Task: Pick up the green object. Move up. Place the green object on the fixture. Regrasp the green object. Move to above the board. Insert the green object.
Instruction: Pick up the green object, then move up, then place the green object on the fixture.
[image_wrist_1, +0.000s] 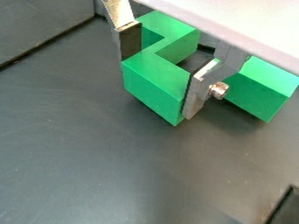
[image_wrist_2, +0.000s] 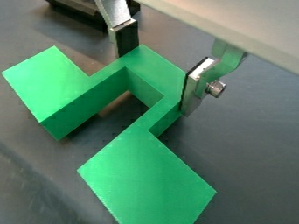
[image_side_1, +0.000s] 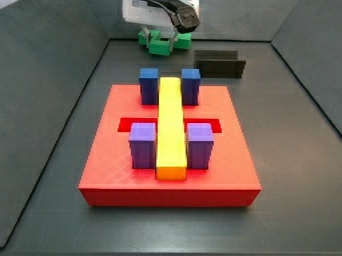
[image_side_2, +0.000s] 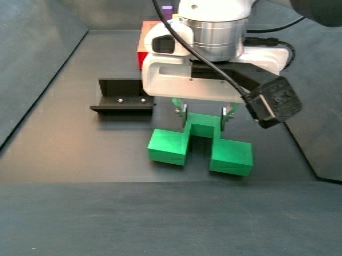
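The green object (image_side_2: 201, 145) lies on the dark floor at the far end, its two side cubes flanking the central cube; it shows in both wrist views (image_wrist_1: 152, 79) (image_wrist_2: 70, 83) and small in a side view (image_side_1: 162, 42). My gripper (image_side_2: 203, 118) reaches down over it. The silver fingers (image_wrist_1: 126, 39) straddle the central cube and press on its two sides, as the gripper (image_wrist_2: 162, 72) shows. The fixture (image_side_2: 120, 98) stands beside the green object, apart from it, and shows in a side view (image_side_1: 218, 64). The red board (image_side_1: 120, 160) lies nearer the front.
The board carries two blue blocks (image_side_1: 150, 80), two purple blocks (image_side_1: 143, 143) and a long yellow bar (image_side_1: 170, 125) over a recessed slot. Grey walls (image_side_1: 67, 90) bound the floor on both sides.
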